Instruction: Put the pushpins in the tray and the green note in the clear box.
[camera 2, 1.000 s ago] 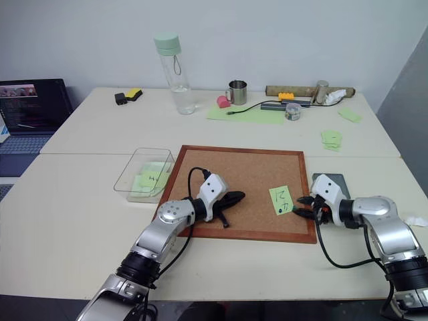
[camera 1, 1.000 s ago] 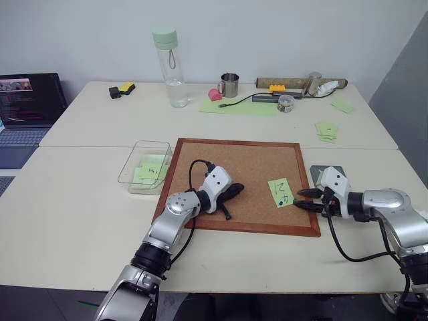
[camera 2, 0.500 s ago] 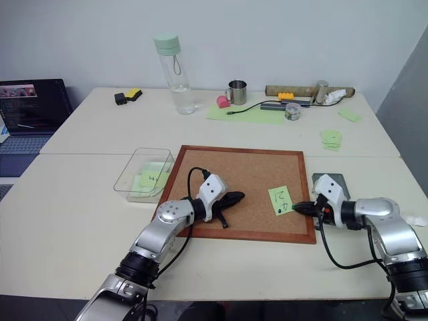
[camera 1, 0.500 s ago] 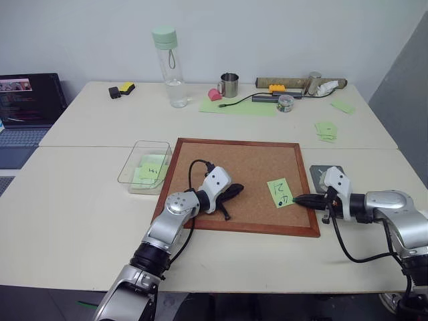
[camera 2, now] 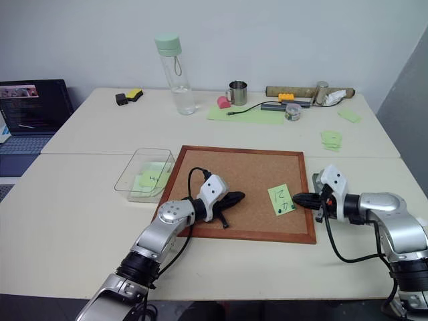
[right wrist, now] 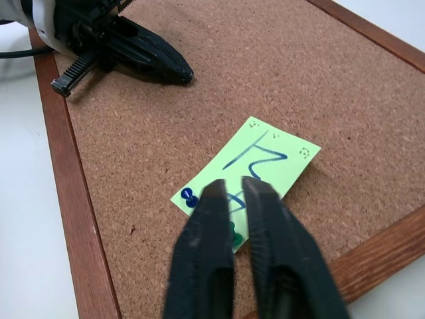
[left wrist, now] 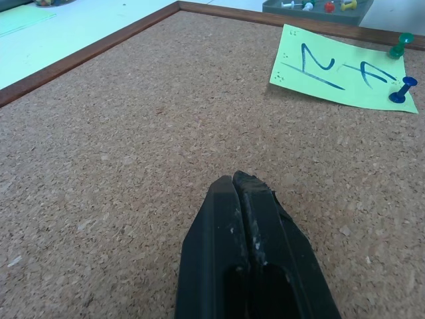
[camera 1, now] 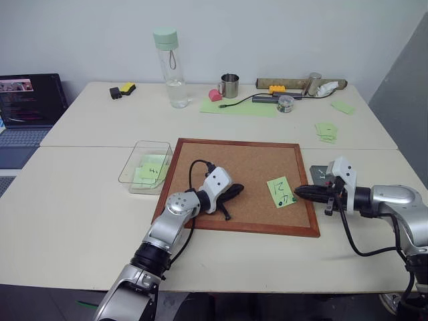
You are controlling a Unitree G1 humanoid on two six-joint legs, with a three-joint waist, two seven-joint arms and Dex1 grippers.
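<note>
The right pincer (right wrist: 231, 193), fingers a slit apart and holding nothing, has risen slightly and hovers over the green note's (right wrist: 247, 175) pinned corner, where blue (right wrist: 189, 196) and green pushpins (left wrist: 402, 44) remain. The note reads roughly "N7". The left pincer (left wrist: 243, 185) rests together on the corkboard (camera 1: 227, 160).

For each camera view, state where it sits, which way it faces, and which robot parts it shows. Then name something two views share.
Head views: above, facing forward and down at the wood-framed corkboard; both arms show.
Left wrist view: looks along the shut left hand across the cork.
Right wrist view: looks past the right hand, fingers slightly apart, down at the board.
Shared: the scribbled light green square note.
</note>
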